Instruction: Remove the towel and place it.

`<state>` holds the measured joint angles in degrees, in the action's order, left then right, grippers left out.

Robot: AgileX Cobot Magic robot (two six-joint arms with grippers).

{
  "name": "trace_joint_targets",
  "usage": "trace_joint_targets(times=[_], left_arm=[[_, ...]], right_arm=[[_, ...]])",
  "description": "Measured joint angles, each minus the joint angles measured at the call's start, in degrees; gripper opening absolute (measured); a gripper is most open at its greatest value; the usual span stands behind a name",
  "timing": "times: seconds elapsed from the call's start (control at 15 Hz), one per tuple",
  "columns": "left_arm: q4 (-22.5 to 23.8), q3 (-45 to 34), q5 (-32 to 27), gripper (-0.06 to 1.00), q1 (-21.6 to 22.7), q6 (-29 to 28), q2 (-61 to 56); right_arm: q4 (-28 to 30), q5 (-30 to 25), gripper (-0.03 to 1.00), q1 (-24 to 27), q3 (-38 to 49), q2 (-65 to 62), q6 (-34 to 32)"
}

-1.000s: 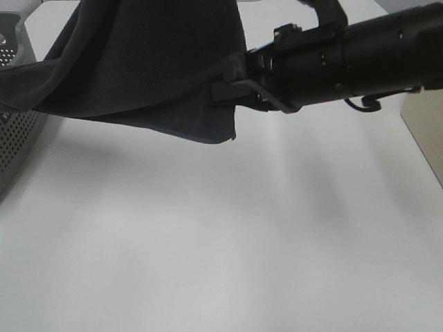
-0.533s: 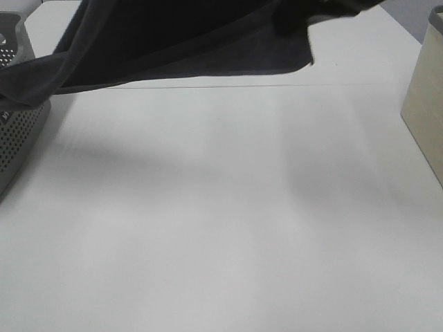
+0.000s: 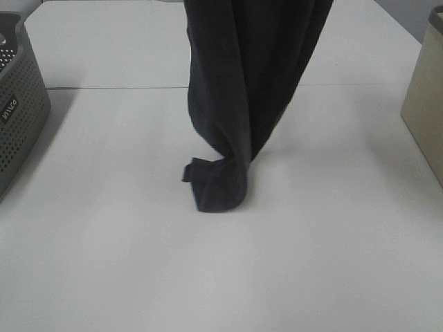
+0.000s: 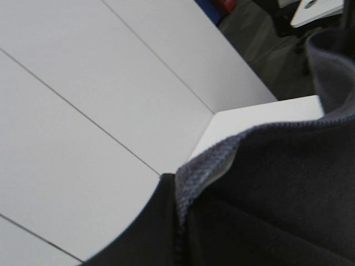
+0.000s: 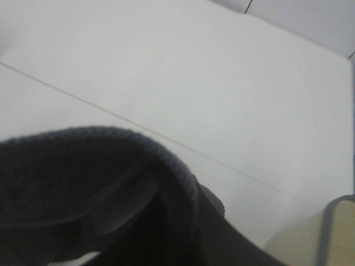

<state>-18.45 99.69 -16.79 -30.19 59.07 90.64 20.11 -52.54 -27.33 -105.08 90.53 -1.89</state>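
Note:
The dark navy towel point(image 3: 249, 104) hangs in a long vertical drape from above the top edge of the exterior high view. Its lower end point(image 3: 216, 187) hangs free above the white table point(image 3: 104, 263) near the middle. Both grippers are above that view and out of its sight. In the left wrist view the towel point(image 4: 266, 194) fills the near corner with its hemmed edge bunched, hiding the fingers. In the right wrist view a thick fold of the towel point(image 5: 83, 166) lies right against the camera and covers the fingers. The cloth hangs from both grippers.
A grey perforated basket point(image 3: 21, 104) stands at the left edge of the table. A beige box point(image 3: 426, 104) stands at the right edge and also shows in the right wrist view point(image 5: 310, 238). A seam point(image 3: 104, 88) crosses the table at the back.
The towel was stretched across the top with one end in front of the grey basket. It now hangs straight down over the table's middle, clear of the basket. The right arm has left the exterior view.

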Motion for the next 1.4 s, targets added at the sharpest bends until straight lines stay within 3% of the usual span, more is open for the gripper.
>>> trace_joint_targets(times=[0.2, 0.47, 0.67, 0.87, 0.93, 1.13, 1.4], left_arm=[[0.5, 0.0, 13.2, 0.0, 3.3, 0.0, 2.9], [0.5, 0.0, 26.0, 0.0, 4.0, 0.0, 7.6], [0.5, 0.0, 37.9, 0.0, 4.0, 0.0, 11.7], [0.5, 0.9, 48.9, 0.0, 4.2, -0.5, 16.3], [0.5, 4.2, 52.1, 0.0, 5.3, -4.1, 20.0], [1.0, 11.7, 52.4, 0.0, 8.0, -10.4, 25.5], [5.2, 28.8, 50.8, 0.0, 11.4, -21.8, 36.3]], right_arm=[[7.6, 3.2, 0.01, 0.0, -4.4, 2.5, 3.8], [15.5, 15.9, 0.01, 0.0, -5.3, 5.7, 2.5], [24.2, 27.8, 0.01, 0.0, -5.3, 8.8, -6.7], [34.7, 34.0, 0.01, 0.6, -5.6, 12.5, -20.0], [36.6, 35.5, 0.01, 2.6, -8.9, 15.7, -25.4], [36.0, 39.4, 0.01, 5.2, -14.4, 19.5, -26.8], [32.3, 48.4, 0.01, 6.8, -21.0, 25.4, -26.9]])
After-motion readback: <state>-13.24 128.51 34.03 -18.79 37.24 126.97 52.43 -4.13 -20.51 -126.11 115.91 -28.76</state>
